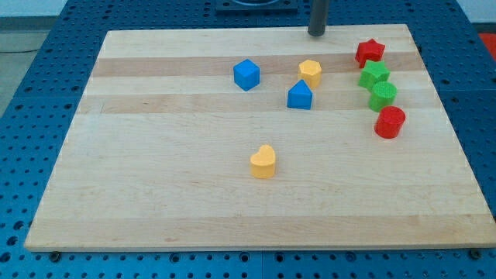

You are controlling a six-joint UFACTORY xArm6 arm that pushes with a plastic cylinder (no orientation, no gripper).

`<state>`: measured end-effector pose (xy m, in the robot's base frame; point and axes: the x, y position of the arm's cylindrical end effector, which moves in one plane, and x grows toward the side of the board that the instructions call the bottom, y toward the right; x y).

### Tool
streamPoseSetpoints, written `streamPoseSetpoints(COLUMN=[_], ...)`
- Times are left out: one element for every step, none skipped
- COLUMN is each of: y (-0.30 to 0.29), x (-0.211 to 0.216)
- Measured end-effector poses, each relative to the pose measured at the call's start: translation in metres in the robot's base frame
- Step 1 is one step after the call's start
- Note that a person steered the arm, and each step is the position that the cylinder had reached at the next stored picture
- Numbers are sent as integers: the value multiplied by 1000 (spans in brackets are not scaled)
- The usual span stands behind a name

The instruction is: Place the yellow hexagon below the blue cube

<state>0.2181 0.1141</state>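
- Leftmost, the blue cube (246, 74) sits on the wooden tabletop (155, 194).
- Lower, a yellow heart (263, 162) lies alone.
- Rightward, the yellow hexagon (311, 73) sits just above a blue house-shaped block (300, 95).
- At the view's top, my tip (316, 34) stands clear above the hexagon; no claw exists.

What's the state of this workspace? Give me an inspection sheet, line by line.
Surface: pale wooden board on a blue perforated table.
Job's things: yellow hexagon lies to the view's right of the blue cube, not below it.
Clutter: blue triangular block; yellow heart; red star; two green blocks; red cylinder.
Grippers: none; my tip rests near the board's top edge, above the yellow hexagon, touching no block.
Cables: a thin dark one at the view's upper left, off the board.
Surroundings: dark base at the view's top, mostly cut off.
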Motion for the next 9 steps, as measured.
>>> streamPoseSetpoints(y=[0,0,0,5,18,18,16,16,1], x=[24,39,48,48,54,72,86,102,102])
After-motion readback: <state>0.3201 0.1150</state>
